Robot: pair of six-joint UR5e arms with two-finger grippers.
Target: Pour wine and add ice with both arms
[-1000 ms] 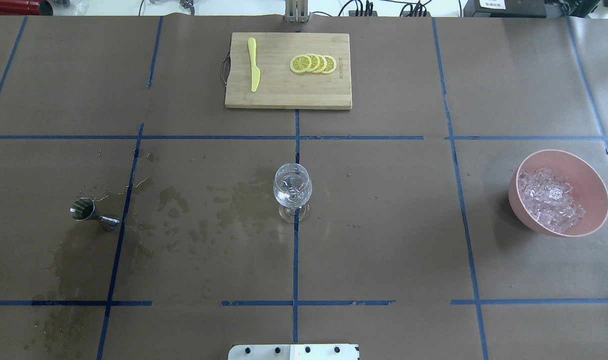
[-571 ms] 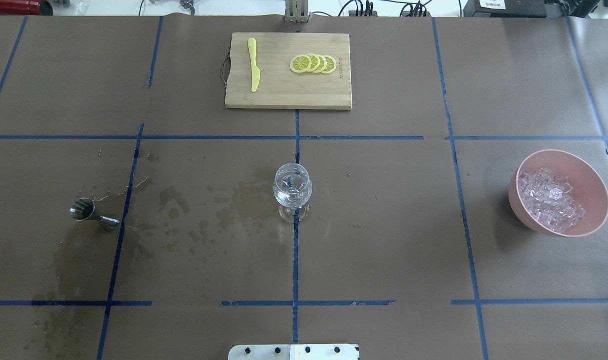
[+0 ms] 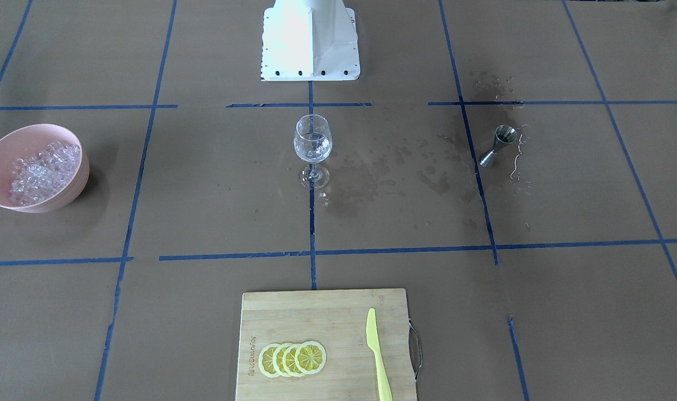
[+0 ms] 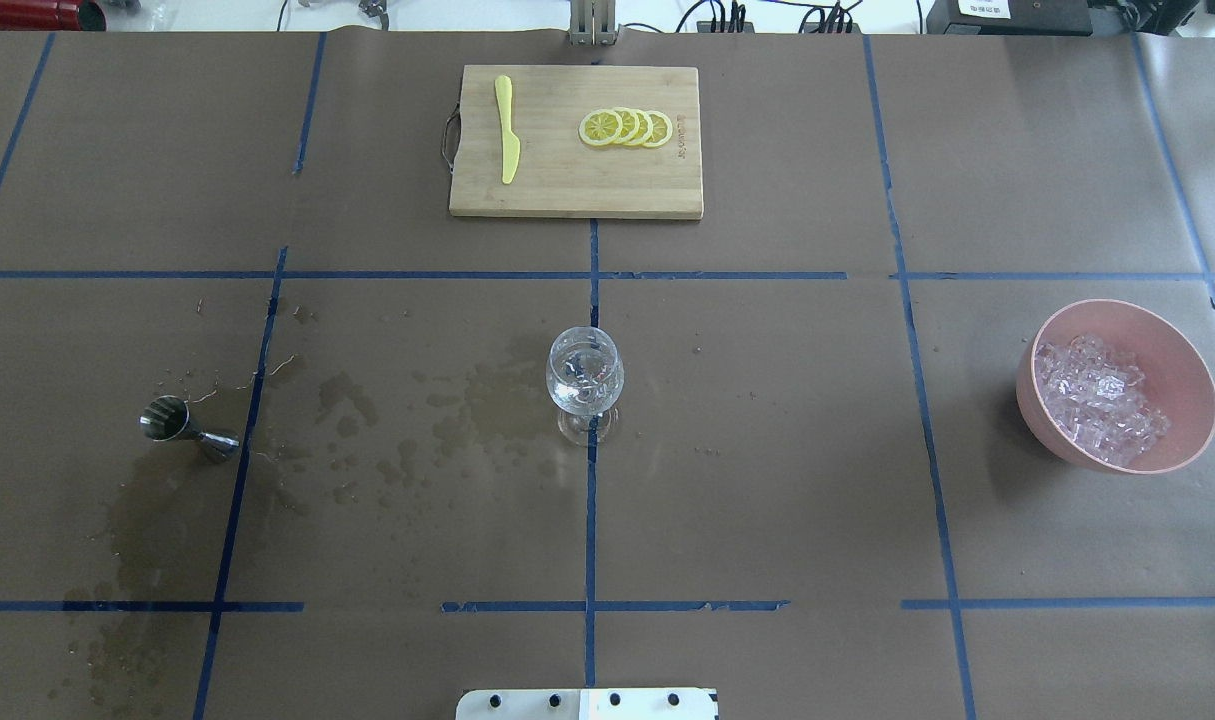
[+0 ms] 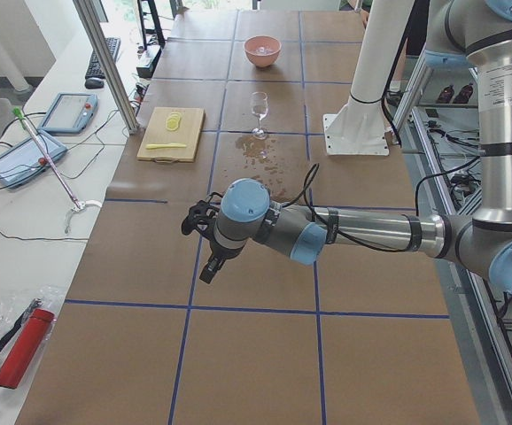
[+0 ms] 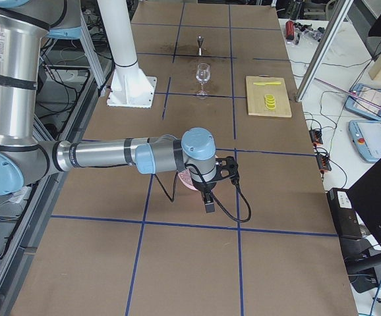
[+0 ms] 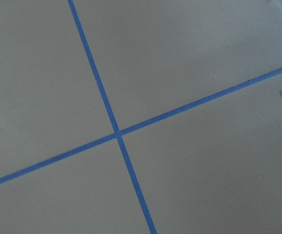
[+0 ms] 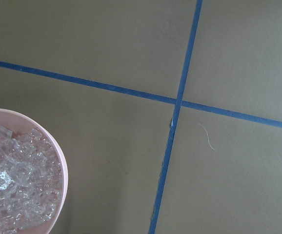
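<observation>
A wine glass [image 4: 584, 378] stands at the table's middle with a little clear wine in it; it also shows in the front view [image 3: 312, 142]. The ice [image 4: 1097, 400] fills a pink bowl [image 4: 1195, 360] at the right, also seen in the right wrist view [image 8: 14, 185]. A steel jigger [image 4: 182, 428] stands at the left. Neither gripper shows in the overhead or front views. The left gripper [image 5: 208, 267] hangs over bare table beyond the jigger. The right gripper [image 6: 208, 205] hangs just past the bowl. I cannot tell whether either is open or shut.
A wooden cutting board [image 4: 575, 190] at the far middle carries lemon slices [image 4: 627, 128] and a yellow knife [image 4: 507, 130]. Wet stains [image 4: 417, 410] spread between the jigger and the glass. The white robot base [image 3: 310, 39] sits at the near edge.
</observation>
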